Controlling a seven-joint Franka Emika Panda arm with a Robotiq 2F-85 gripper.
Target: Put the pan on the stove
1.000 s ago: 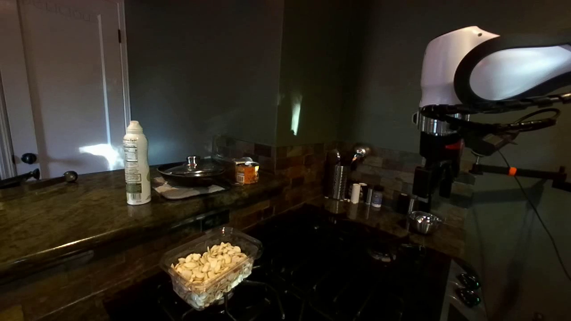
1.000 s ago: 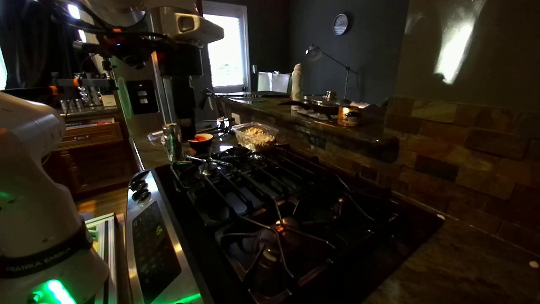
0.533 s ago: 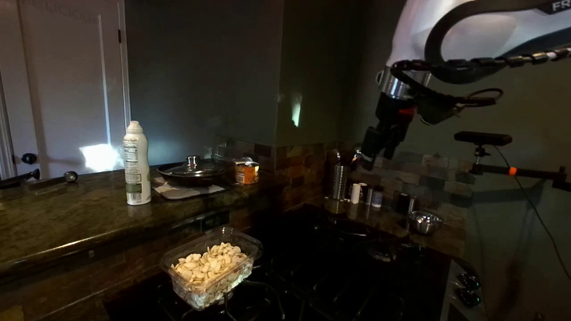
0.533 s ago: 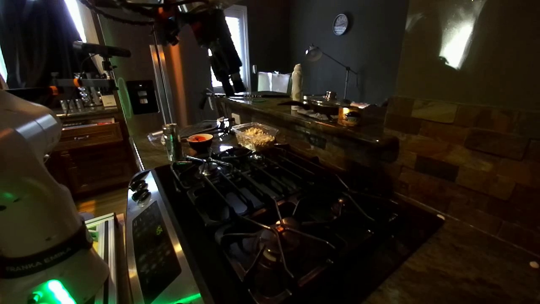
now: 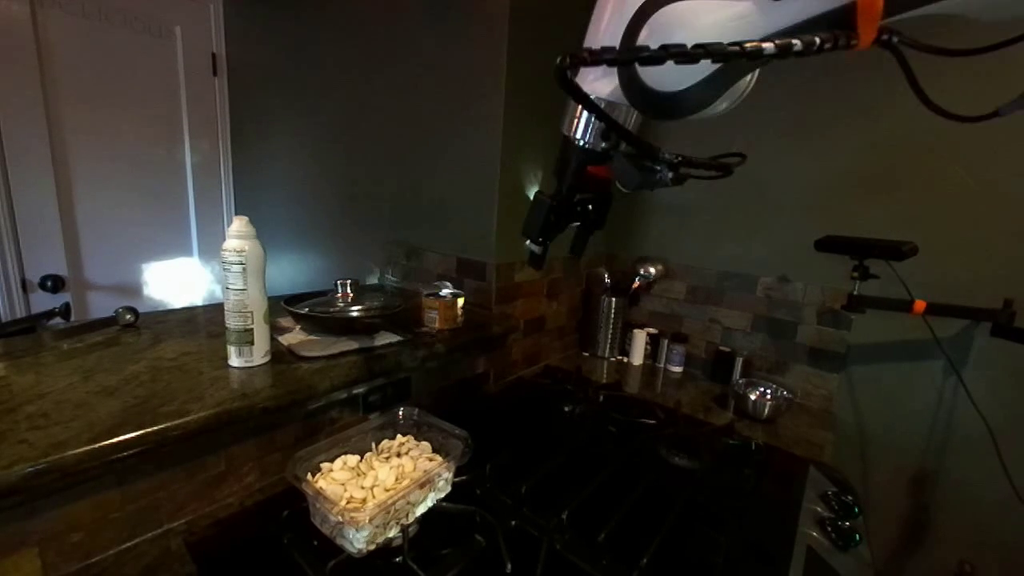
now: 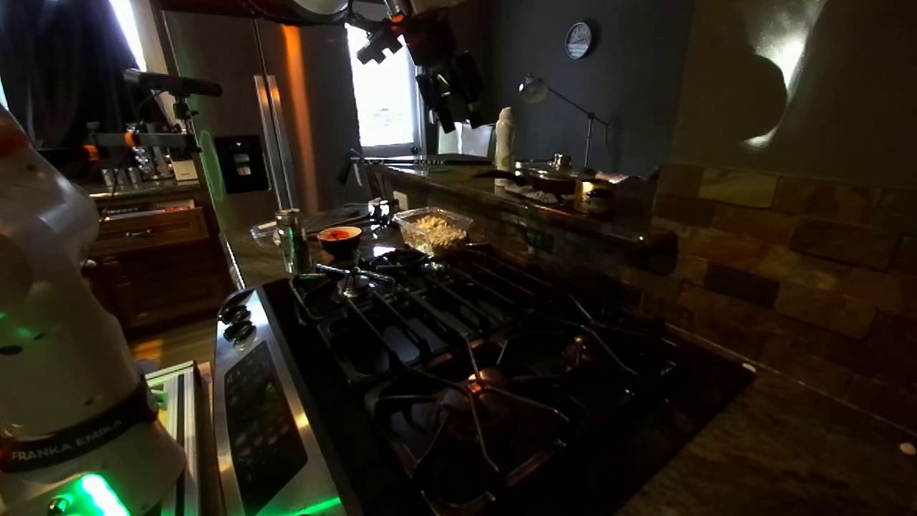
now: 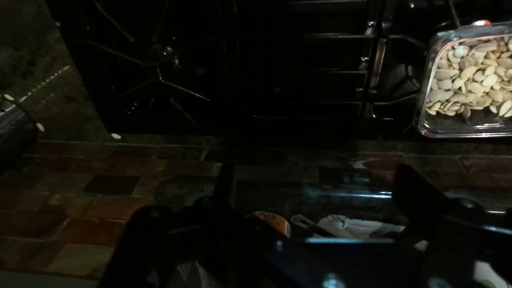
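Wrist view shows the pincer (image 7: pixel 314 174) spread and empty, I'd guess for the pan (image 5: pixel 342 320), which sits lidded on a cloth (image 5: pixel 336 344), likely sparing the raised surface (image 5: pixel 132 380) beside the stove (image 6: pixel 458 351).

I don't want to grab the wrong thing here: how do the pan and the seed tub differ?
The pan is round and dark; the seed tub is rectangular and clear.
The pan has a knobbed lid; the tub shows none.
The pan is up on the raised counter; the tub sits lower, at the stove.
Shared: neither is in the gripper.
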